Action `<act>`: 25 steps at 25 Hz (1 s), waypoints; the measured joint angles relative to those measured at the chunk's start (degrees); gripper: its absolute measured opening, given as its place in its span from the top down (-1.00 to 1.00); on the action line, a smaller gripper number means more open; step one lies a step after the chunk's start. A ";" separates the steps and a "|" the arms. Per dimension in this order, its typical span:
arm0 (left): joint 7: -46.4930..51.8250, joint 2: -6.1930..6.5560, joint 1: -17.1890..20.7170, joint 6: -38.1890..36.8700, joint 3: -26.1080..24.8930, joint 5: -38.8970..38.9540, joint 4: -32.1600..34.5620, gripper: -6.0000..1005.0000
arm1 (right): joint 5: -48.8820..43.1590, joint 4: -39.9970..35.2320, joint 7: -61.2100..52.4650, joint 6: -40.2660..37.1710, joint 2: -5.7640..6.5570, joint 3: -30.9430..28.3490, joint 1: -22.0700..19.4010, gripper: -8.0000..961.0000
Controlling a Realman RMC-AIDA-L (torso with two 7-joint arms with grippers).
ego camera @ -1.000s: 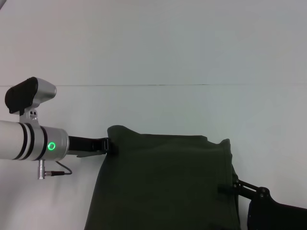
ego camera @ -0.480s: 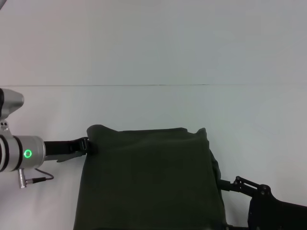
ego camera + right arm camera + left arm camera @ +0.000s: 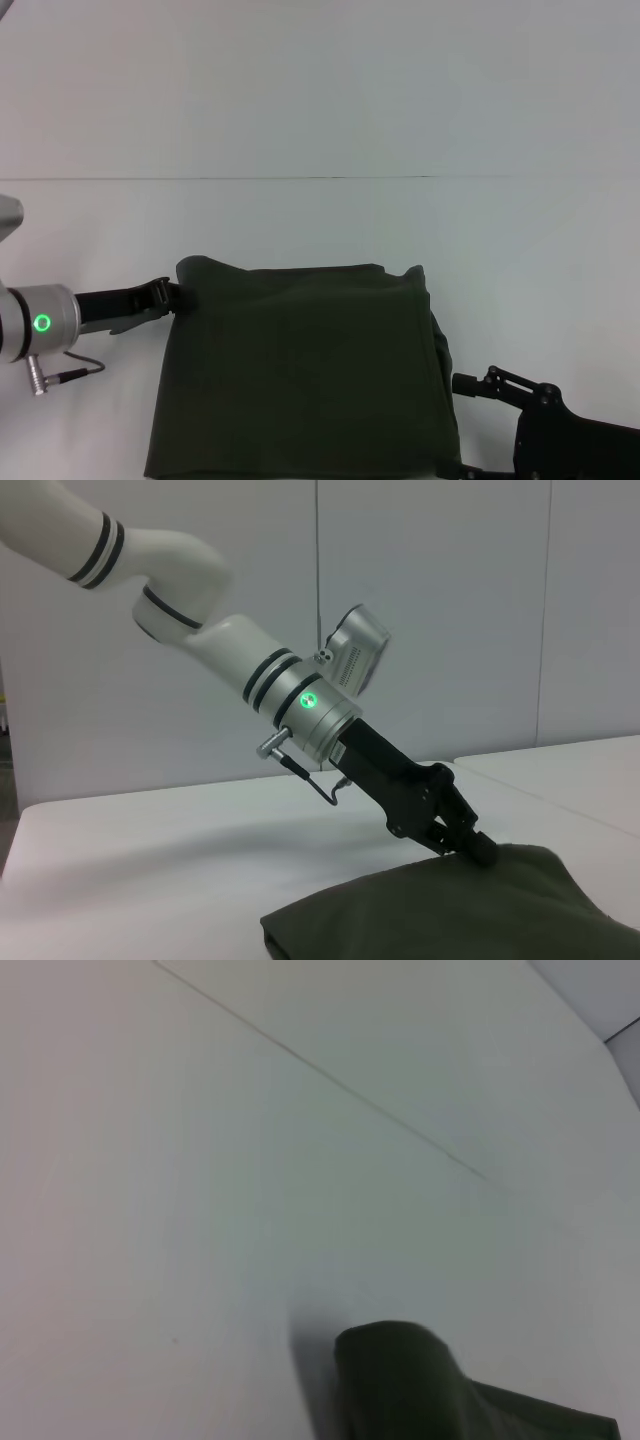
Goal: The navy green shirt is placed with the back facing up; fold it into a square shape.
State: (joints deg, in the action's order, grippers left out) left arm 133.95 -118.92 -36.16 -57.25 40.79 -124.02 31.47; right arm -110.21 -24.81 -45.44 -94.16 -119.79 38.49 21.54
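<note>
1. The navy green shirt [image 3: 300, 375] is lying on the white table [image 3: 320, 120], already folded over into a roughly square block, sitting low in the head view and running off the near edge of it.
2. The left gripper [image 3: 180, 296] is coming in from the robot's left and sitting right at the far left corner of the shirt. In the right wrist view the left gripper [image 3: 483, 849] has its jaws pinched together on that corner, and the fabric is bunching up a little around the tips.
3. The left wrist view is only catching that raised corner of the shirt [image 3: 400, 1380] poking up against the table, with none of its own fingers showing.
4. The right gripper [image 3: 462, 384] is hanging just off the shirt's right edge, near the front, with its lower finger overlapping the cloth's near right corner. Its jaws are wide apart.
5. A green light [image 3: 42, 323] is glowing on the left arm's wrist.
</note>
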 joint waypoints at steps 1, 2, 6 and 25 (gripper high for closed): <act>-0.50 0.00 0.26 -0.09 -0.14 0.55 0.01 0.89 | 0.00 0.06 0.00 0.00 0.00 0.00 0.00 -0.92; -1.01 0.01 0.56 -0.15 -0.15 1.09 0.04 0.83 | 0.00 0.09 0.00 0.00 0.00 0.00 0.00 -0.92; -4.33 0.25 1.96 -0.97 -0.20 3.91 0.18 0.62 | 0.00 0.22 0.00 -0.03 -0.02 0.00 0.00 -0.92; -54.37 -1.17 15.60 -41.71 -10.95 16.29 13.08 -0.69 | 1.15 0.27 0.47 -3.26 -0.08 -4.90 -1.96 -0.92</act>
State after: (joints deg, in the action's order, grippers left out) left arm 79.57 -120.10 -20.56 -98.96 29.83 -107.74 44.56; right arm -109.06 -24.53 -44.97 -97.42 -119.87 33.59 19.57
